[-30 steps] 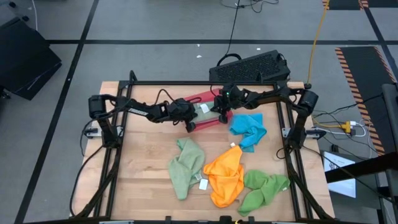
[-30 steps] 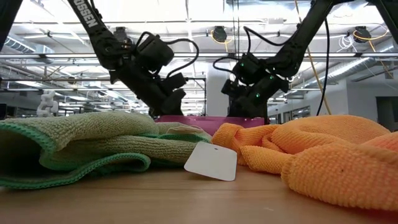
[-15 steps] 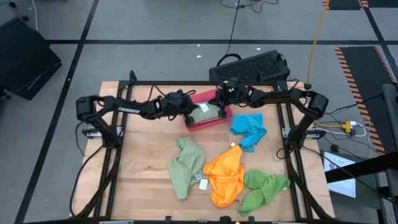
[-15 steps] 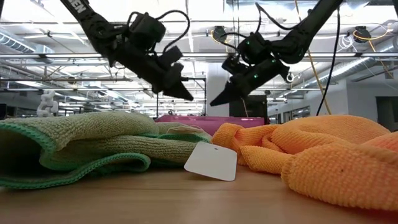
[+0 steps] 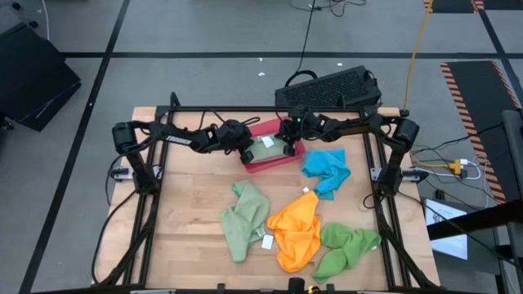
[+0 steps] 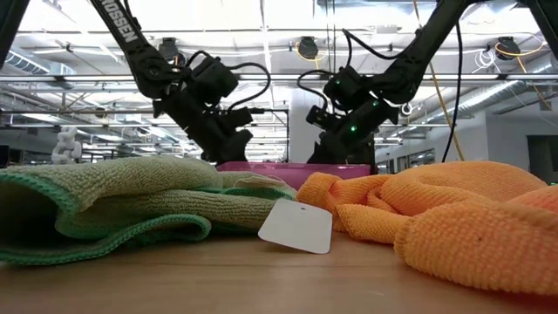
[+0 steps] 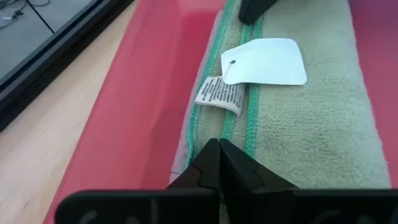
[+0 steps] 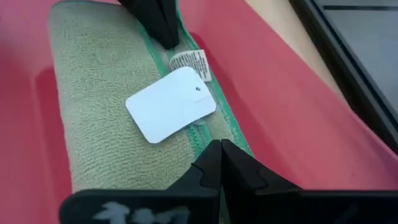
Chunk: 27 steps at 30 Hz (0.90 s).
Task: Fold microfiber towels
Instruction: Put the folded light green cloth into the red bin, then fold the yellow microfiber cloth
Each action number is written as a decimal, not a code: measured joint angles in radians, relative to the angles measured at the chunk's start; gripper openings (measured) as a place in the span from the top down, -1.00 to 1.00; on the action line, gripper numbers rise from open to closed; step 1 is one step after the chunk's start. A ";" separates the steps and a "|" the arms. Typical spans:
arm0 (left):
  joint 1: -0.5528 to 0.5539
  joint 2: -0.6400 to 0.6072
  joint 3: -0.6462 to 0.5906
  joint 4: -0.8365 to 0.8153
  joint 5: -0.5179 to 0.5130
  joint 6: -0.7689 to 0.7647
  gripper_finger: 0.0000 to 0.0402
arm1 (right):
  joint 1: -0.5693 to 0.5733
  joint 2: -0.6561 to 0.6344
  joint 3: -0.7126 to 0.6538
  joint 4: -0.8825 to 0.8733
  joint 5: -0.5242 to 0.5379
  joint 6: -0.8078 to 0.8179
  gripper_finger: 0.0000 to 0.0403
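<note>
High view: left pincer (image 5: 248, 150) and right pincer (image 5: 288, 145) both closed, empty, over folded sage towel (image 5: 267, 147) in red tray (image 5: 270, 161) near tabletop (image 5: 188, 212) far edge.

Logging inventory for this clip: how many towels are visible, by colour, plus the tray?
Sage green towels: 2, one folded in the tray, one loose
Bright blue towel: 1
Orange towel: 1
Bright green towel: 1
Red tray: 1
Total: 6
</note>
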 joint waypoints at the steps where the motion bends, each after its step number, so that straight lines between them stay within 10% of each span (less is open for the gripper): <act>1: 0.000 0.000 0.000 -0.001 0.000 0.001 0.94 | 0.000 0.000 0.000 0.003 0.000 -0.004 1.00; 14: -0.094 -0.299 -0.002 -0.166 -0.058 0.002 0.95 | 0.101 -0.283 -0.003 -0.232 -0.005 0.030 1.00; 27: -0.642 -0.363 -0.002 -0.265 -0.372 -0.200 0.88 | 0.500 -0.656 -0.301 -0.376 0.081 0.285 1.00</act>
